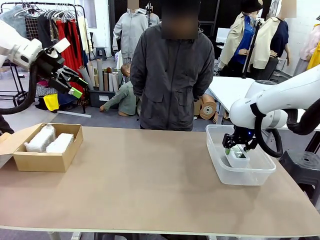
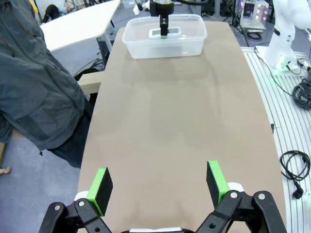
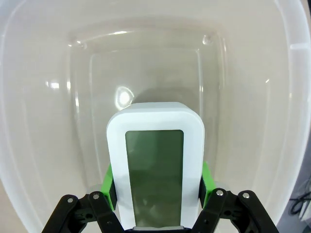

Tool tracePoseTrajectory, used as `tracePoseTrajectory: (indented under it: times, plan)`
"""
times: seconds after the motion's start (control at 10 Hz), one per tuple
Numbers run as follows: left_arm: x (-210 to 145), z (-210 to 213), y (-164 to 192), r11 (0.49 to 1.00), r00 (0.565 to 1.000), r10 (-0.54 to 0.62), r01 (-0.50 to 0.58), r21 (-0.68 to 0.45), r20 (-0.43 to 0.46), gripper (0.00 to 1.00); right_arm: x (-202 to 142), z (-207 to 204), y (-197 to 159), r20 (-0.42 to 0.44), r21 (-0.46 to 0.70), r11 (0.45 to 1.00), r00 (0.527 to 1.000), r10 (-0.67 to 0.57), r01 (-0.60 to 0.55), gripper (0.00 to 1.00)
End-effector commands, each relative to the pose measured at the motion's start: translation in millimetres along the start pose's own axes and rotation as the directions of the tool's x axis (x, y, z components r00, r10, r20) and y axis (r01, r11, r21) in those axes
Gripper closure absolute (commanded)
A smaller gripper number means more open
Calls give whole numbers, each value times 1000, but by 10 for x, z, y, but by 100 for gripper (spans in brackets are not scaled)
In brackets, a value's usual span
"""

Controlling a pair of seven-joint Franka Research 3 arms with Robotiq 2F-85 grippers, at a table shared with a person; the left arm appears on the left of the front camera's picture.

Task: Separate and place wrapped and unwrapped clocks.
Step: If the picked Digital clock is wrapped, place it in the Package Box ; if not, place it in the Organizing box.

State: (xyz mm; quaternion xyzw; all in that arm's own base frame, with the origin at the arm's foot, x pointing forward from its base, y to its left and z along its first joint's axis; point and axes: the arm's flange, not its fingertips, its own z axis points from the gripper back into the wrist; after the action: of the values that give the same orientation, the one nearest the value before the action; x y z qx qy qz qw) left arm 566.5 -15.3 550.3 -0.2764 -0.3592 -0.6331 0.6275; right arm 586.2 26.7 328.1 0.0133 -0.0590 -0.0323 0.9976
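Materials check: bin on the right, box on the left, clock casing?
Bin: clear, glossy plastic by the look; table shows through, glare spots. Box: brown corrugated cardboard, matte, folded flap. Clock: smooth white casing, likely hard plastic, with a dull grey-green screen.

Table: a brown tabletop [image 1: 150, 190] is stretching before me.
Behind: a clothes rack [image 1: 55, 20] is standing far left; fabric rolls [image 1: 100, 75] are leaning nearby.
Floor: grey, lying beyond.

A brown table [image 1: 150, 185] carries a cardboard box [image 1: 42, 160] and a seemingly clear plastic tub [image 1: 225, 172].
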Motion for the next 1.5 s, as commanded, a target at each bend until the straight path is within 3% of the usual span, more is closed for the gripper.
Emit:
tracePoseTrajectory:
  times: [0.0,0.1,0.2,0.7,1.4]
  plan:
    - [5,17,-6,1000,1000,-5,5,-3,-7,0,62,-36,-46,-22,-3,1000,1000,2,-2,100]
    - [5,17,-6,1000,1000,-5,5,-3,-7,0,56,-47,-47,-25,-2,1000,1000,6,-6,100]
    - [5,17,-6,1000,1000,-5,5,-3,-7,0,55,-55,-43,-28,2,1000,1000,3,-3,92]
    - [5,17,-6,1000,1000,-5,5,-3,-7,0,35,-25,-28,-19,-8,1000,1000,21,-21,0]
    - [5,17,-6,1000,1000,-5,5,-3,-7,0,-32,151,33,1,-18,997,997,82,-82,0]
